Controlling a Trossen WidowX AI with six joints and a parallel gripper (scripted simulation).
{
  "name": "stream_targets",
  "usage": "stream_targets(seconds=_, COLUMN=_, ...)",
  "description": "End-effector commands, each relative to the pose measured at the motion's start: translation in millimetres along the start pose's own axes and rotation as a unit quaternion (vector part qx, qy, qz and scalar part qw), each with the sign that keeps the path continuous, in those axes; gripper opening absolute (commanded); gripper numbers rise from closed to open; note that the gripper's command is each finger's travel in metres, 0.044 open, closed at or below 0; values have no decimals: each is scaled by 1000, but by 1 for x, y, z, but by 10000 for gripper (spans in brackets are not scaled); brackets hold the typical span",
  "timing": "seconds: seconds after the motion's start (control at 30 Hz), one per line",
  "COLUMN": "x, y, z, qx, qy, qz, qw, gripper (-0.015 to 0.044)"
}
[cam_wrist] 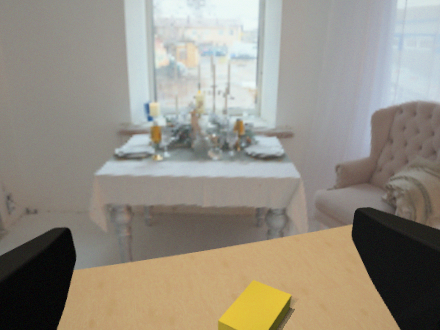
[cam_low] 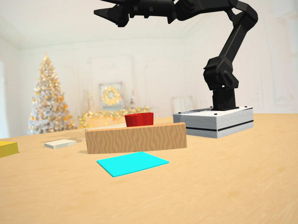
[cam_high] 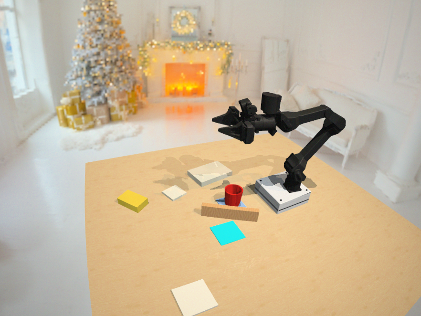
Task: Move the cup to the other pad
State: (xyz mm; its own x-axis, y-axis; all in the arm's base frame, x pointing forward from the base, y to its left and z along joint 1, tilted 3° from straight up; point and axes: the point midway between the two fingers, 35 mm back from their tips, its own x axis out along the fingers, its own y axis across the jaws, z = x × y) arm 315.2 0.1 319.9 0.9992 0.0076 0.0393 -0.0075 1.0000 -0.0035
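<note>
Cup (cam_high: pixel 233 194) upright on blue pad (cam_high: pixel 242 204), contents hidden; end effector (cam_high: pixel 222 124) open.

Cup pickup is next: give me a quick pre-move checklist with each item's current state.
1. Claw open and holding nothing: ok, the fingers stand wide apart.
2. Cup upright on its blue pad: ok.
3. Marbles inside the cup: cannot tell, no view looks into it.
4. Claw lined up over the cup: not ok, it hangs high above the table, pointing sideways toward the yellow block.
5. Target cyan pad free of objects: ok.
6. Straight path between pads: not ok, the wooden plank stands on edge between them, so the cup probably must go over it.
</note>
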Motion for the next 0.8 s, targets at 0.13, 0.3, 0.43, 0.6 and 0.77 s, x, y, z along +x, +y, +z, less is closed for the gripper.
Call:
stream_targets(seconds=0.13, x=13, y=-7, z=-78, qx=-159, qy=189, qz=24, qw=969, gripper=269)
stream_targets(seconds=0.3, x=-12, y=-14, z=-169, qx=-327, qy=409, qz=151, qw=839, gripper=148)
stream_targets(seconds=0.43, x=-49, y=-16, z=-210, qx=-390, qy=510, qz=280, qw=713, gripper=148)
stream_targets(seconds=0.6, x=-89, y=-16, z=-230, qx=-409, qy=561, qz=417, qw=587, gripper=148)
stream_targets(seconds=0.77, x=-91, y=-12, z=-230, qx=-409, qy=561, qz=417, qw=586, gripper=148)
